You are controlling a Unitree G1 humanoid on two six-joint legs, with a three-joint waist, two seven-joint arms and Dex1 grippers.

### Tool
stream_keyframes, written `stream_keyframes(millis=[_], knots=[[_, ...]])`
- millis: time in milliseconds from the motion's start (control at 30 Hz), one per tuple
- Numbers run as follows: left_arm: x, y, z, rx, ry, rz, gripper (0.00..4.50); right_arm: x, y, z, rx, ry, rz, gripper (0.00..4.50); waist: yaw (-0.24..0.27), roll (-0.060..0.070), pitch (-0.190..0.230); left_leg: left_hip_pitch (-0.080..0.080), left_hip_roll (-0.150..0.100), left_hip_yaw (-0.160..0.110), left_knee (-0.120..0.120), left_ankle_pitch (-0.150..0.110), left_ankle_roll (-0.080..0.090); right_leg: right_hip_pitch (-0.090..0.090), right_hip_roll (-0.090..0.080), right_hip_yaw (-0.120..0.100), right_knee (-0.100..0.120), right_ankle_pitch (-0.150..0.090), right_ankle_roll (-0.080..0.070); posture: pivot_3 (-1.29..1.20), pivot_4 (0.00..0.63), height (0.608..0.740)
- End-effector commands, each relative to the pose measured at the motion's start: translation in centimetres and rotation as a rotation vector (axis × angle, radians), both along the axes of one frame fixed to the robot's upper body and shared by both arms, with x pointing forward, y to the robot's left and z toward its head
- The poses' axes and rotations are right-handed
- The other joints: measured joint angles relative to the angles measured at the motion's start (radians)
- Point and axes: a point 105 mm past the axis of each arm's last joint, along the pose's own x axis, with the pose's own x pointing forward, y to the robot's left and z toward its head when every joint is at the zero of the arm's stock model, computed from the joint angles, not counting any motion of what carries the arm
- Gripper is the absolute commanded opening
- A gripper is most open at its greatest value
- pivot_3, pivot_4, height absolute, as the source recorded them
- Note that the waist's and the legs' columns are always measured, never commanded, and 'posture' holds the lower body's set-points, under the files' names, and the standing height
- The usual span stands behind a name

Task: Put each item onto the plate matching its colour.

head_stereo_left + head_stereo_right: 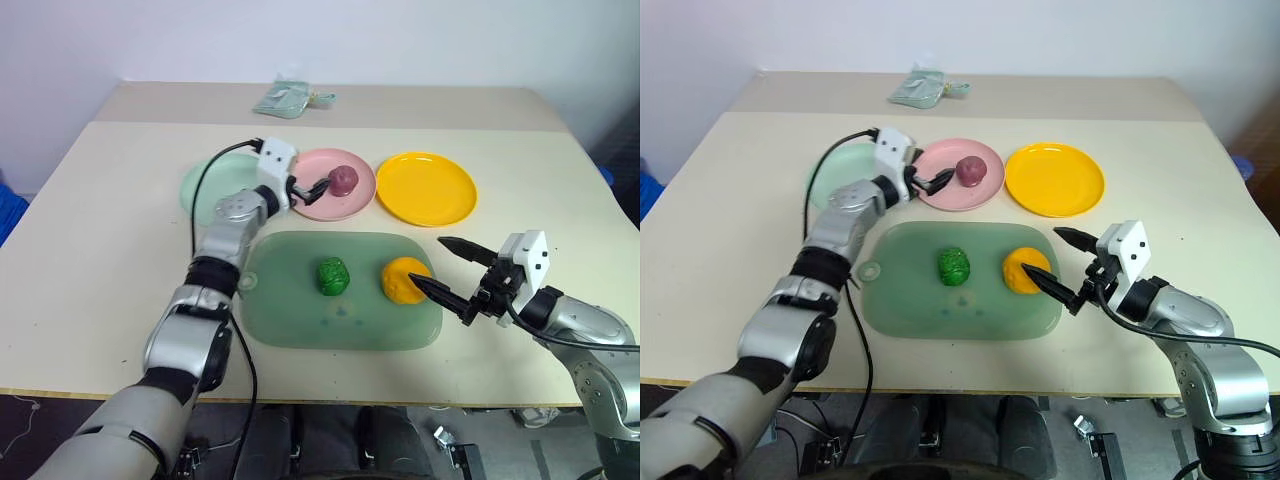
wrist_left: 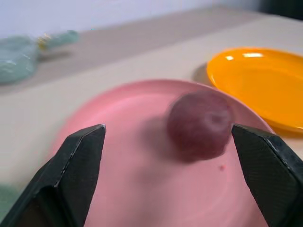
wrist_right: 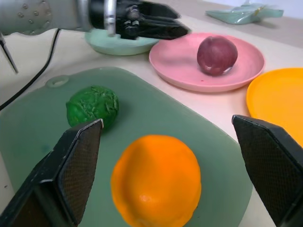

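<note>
Purple ball (image 1: 343, 180) sits on the pink plate (image 1: 310, 203), left hand (image 1: 312, 188) spread just beside it.
Green ball (image 1: 333, 276) and orange ball (image 1: 404, 280) lie in the green tray (image 1: 290, 320); right hand (image 1: 443, 268) spread near the orange; mint plate (image 1: 200, 185), yellow plate (image 1: 425, 188) on the tabletop (image 1: 100, 250).

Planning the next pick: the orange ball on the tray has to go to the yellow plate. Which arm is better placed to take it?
The right. Its open gripper sits beside the orange ball, the yellow plate just beyond. The left gripper is open over the pink plate.
</note>
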Motion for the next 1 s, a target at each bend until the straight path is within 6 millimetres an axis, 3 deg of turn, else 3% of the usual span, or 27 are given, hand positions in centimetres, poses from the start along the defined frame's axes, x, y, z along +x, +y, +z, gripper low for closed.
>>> stream_keyframes(millis=[33,133,200,367,633,733,767,833,933,1000], knots=[[-5.0,0.9,2.4,-0.087,-0.085,-0.197,4.46,0.0,0.4,1.5,0.015,-0.042,0.027,4.5,-0.005,0.0,0.0,0.0,0.0,0.0,0.0,0.0,0.0,0.0,0.0,0.0,0.0,0.0,0.0,0.0,0.15,0.74],[-10.2,0.1,0.8,-0.006,-0.056,-0.426,4.46,-0.4,0.4,1.7,0.013,-0.015,0.068,4.5,-0.004,0.001,0.0,0.0,0.001,0.0,0.0,0.0,-0.001,0.0,-0.001,0.001,0.0,0.0,0.0,0.0,0.15,0.74],[-12.4,-0.5,-0.4,0.051,-0.013,-0.531,4.46,-0.8,0.2,1.4,-0.009,0.009,0.091,4.5,0.005,0.001,0.0,0.0,0.0,-0.002,0.0,0.0,-0.001,0.001,-0.001,0.001,-0.001,0.0,-0.001,0.0,0.15,0.74],[-14.2,-3.0,-1.8,0.133,0.042,-0.667,4.46,-1.6,-0.9,0.6,-0.072,0.048,0.092,4.5,0.027,0.002,0.0,0.002,-0.001,-0.004,0.001,-0.001,0.0,0.005,-0.003,0.002,-0.003,0.0,-0.001,0.0,0.15,0.74],[-13.1,-4.9,-4.1,0.262,0.071,-0.689,4.46,-2.4,-1.5,0.5,-0.1,0.041,0.055,4.5,0.024,0.002,0.0,0.001,-0.001,-0.003,0.001,0.0,0.0,0.003,-0.001,0.002,-0.002,0.0,-0.001,0.0,0.15,0.74],[-12.7,-4.8,-4.0,0.256,0.071,-0.683,3.64,-2.6,-1.7,0.5,-0.104,0.037,0.042,4.5,0.024,0.002,0.0,0.001,-0.001,-0.003,0.001,-0.001,0.001,0.003,-0.001,0.002,-0.002,0.0,-0.001,0.0,0.15,0.74],[-12.6,-4.6,-3.9,0.257,0.067,-0.679,3.15,-2.6,-1.8,0.5,-0.104,0.036,0.04,4.5,0.024,0.002,0.0,0.001,-0.001,-0.003,0.001,-0.001,0.001,0.003,-0.001,0.002,-0.002,0.0,-0.001,0.0,0.15,0.74],[-12.0,-4.0,-3.3,0.227,0.053,-0.629,2.29,-2.5,-1.8,0.5,-0.104,0.032,0.036,4.5,0.025,0.002,0.0,0.001,-0.001,-0.003,0.001,-0.001,0.001,0.003,-0.001,0.002,-0.002,0.0,-0.001,0.0,0.15,0.74],[-10.2,-2.3,-0.6,0.053,0.034,-0.488,2.29,-2.2,-1.8,0.6,-0.098,0.014,0.033,4.5,0.024,0.002,0.0,0.001,-0.001,-0.003,0.001,-0.001,0.001,0.003,-0.001,0.002,-0.002,0.0,-0.001,0.0,0.15,0.74],[-7.8,0.0,1.3,-0.032,-0.032,-0.289,2.29,-1.9,-1.8,0.7,-0.092,-0.001,0.03,4.5,0.024,0.002,0.0,0.001,0.0,-0.003,0.001,-0.001,0.001,0.003,-0.001,0.002,-0.002,0.0,-0.001,0.0,0.15,0.74]])
